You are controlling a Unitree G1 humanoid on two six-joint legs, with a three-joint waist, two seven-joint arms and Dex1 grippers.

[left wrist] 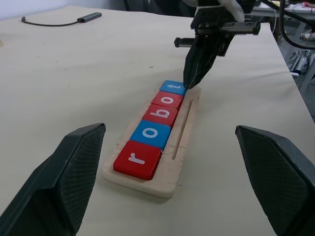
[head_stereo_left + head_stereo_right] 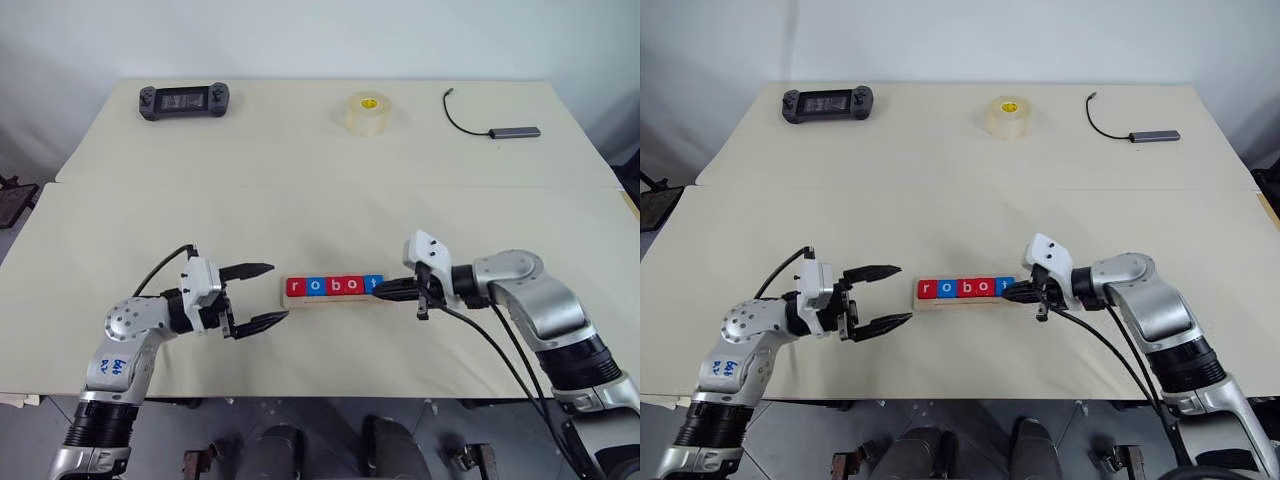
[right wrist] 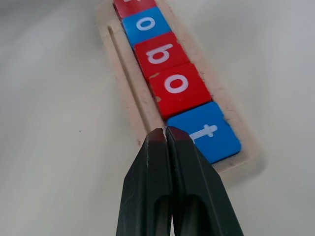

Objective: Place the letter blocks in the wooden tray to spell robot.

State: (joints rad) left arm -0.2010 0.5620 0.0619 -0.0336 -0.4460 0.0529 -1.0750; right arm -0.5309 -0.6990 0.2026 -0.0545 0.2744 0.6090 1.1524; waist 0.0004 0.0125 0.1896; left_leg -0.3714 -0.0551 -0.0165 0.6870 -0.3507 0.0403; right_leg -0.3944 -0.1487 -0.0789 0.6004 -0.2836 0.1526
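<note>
Five letter blocks (image 2: pixel 333 286) lie in a row in the wooden tray (image 1: pixel 183 142) near the middle of the worktop (image 2: pixel 300 190), reading r, o, b, o, t: red, blue, red, red, blue. Going left to right, we see the left gripper (image 2: pixel 262 294) just beside the tray's r end, level, its fingers spread apart and holding nothing. At the other end the right gripper (image 2: pixel 379 289) is clenched, fingers pressed together with nothing between them, its tip at the edge of the t block (image 3: pixel 206 132). Far back on the worktop sit a black controller (image 2: pixel 184 100), a tape roll (image 2: pixel 367 111) and a cabled adapter (image 2: pixel 514 132).
</note>
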